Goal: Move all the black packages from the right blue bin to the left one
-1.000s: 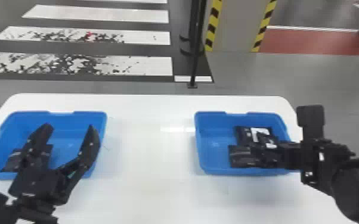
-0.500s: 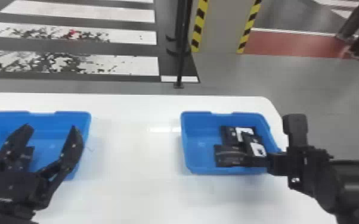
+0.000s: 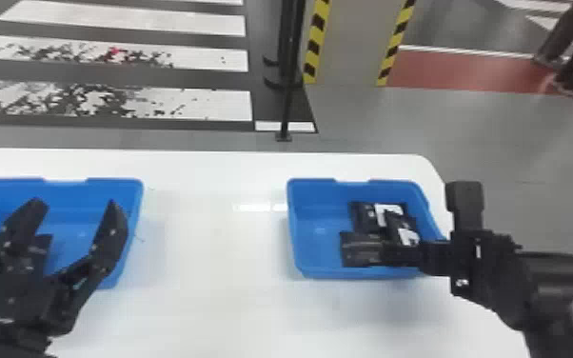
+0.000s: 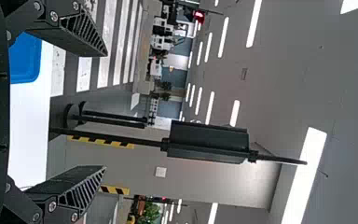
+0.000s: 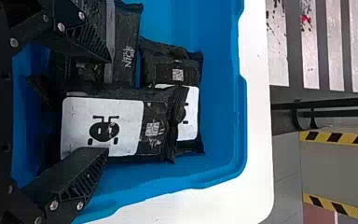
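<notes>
My right gripper (image 3: 430,257) is over the right blue bin (image 3: 316,272), coming in from its right side. In the right wrist view this gripper (image 5: 108,105) stands open above a white-labelled black package (image 5: 156,140). Beside that package lie a black one (image 5: 128,51) with white lettering and another (image 5: 179,72) partly under it. My left gripper (image 3: 76,207) is open over the left blue bin (image 3: 135,200), nothing between its fingers; in the left wrist view the gripper (image 4: 105,112) is also open. Black packaging (image 3: 40,245) lies in the left bin, partly hidden behind that gripper.
Both bins stand on a white table (image 3: 214,247) with a broad stretch of tabletop between them. Beyond the table's far edge stands a black pole (image 3: 286,109) on the floor, near a pillar with yellow-and-black striped edges (image 3: 316,43).
The head view has turned right, shifting the scene leftward. Relative to the right bin, my right gripper has come slightly nearer the table's front. The left gripper has hardly moved over its bin.
</notes>
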